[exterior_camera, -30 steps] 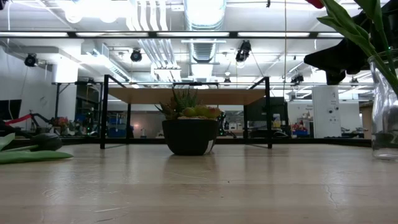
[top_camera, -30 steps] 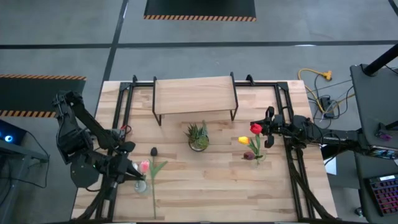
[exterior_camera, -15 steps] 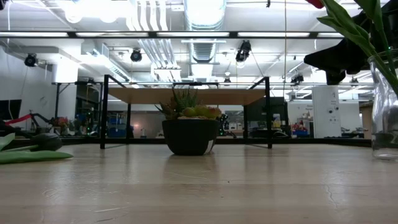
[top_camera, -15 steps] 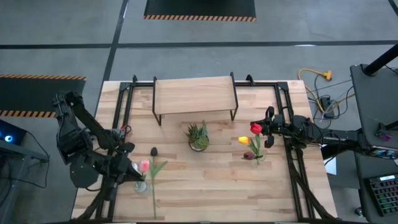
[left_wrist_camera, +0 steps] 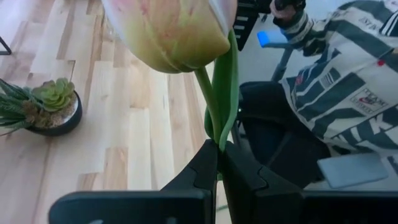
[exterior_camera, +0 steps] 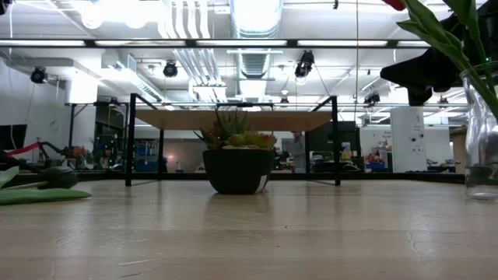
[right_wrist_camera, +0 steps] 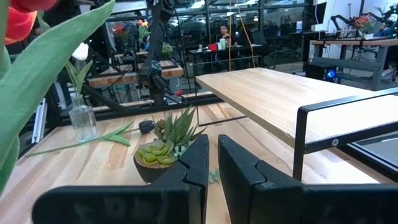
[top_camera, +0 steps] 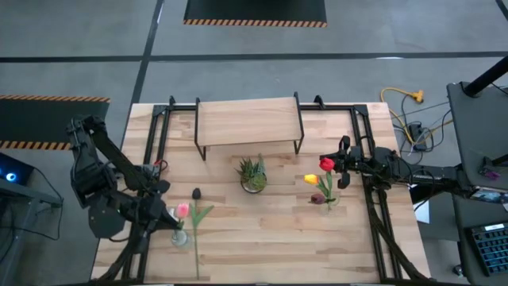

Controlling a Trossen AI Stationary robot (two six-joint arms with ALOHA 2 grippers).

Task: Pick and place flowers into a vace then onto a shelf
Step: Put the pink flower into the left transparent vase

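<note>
High view: left gripper (top_camera: pixel 168 216) holds a pink tulip (top_camera: pixel 183 210) just above the clear glass vase (top_camera: pixel 180 237) on the slatted wooden desk (top_camera: pixel 262 230).

Left wrist view: closed fingers (left_wrist_camera: pixel 200 168) pinch its thin green stem (left_wrist_camera: pixel 214 112); it could slip.

Right wrist view: right gripper (right_wrist_camera: pixel 213 154), fingers nearly closed, is empty beside a red tulip (right_wrist_camera: pixel 25 18) standing in another vase.

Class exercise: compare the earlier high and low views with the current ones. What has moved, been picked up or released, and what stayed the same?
Almost nothing changed. The left gripper, shut on the pink tulip by the glass vase, edged very slightly further left. The right gripper stays nearly shut and empty beside the red tulip. The shelf, potted succulent, dark tulip and yellow tulip did not move.
</note>
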